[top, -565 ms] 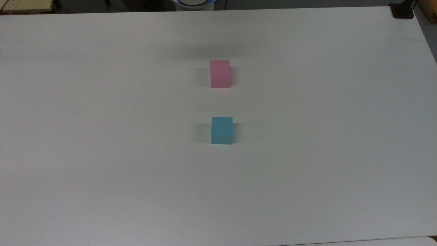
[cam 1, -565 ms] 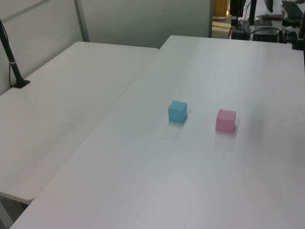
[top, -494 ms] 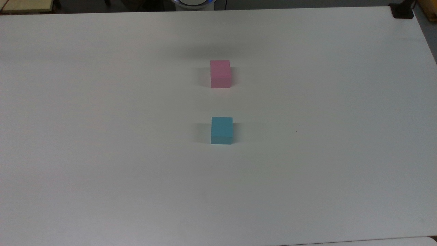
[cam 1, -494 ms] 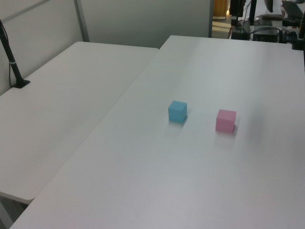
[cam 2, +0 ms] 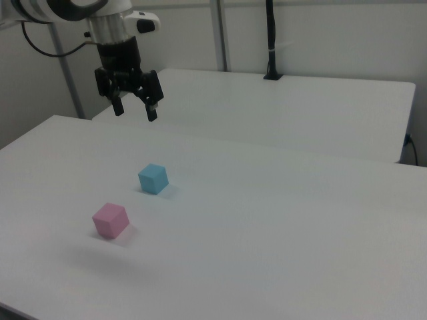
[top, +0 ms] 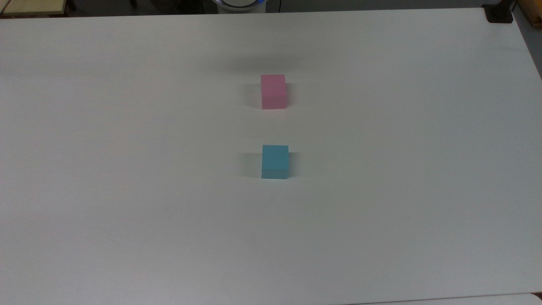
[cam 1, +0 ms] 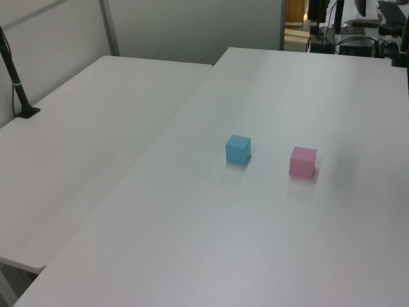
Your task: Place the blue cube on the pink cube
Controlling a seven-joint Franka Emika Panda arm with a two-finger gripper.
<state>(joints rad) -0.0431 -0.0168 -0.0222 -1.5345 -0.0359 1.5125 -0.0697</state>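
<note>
white table (cam 2: 280,220) bears blue cube (cam 2: 153,179) and pink cube (cam 2: 110,221) apart; gripper (cam 2: 135,109) hangs above, fingers (cam 2: 152,111) spread, empty.

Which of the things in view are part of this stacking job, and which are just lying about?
Part of the job:
- blue cube
- pink cube
- gripper, open, high above the table

Just lying about:
- second white table alongside
- black pole clamped to that table

Two cubes apart on the table (top: 127,169).
In the top view, the pink cube (top: 273,91) sits directly above the blue cube (top: 275,161).
</note>
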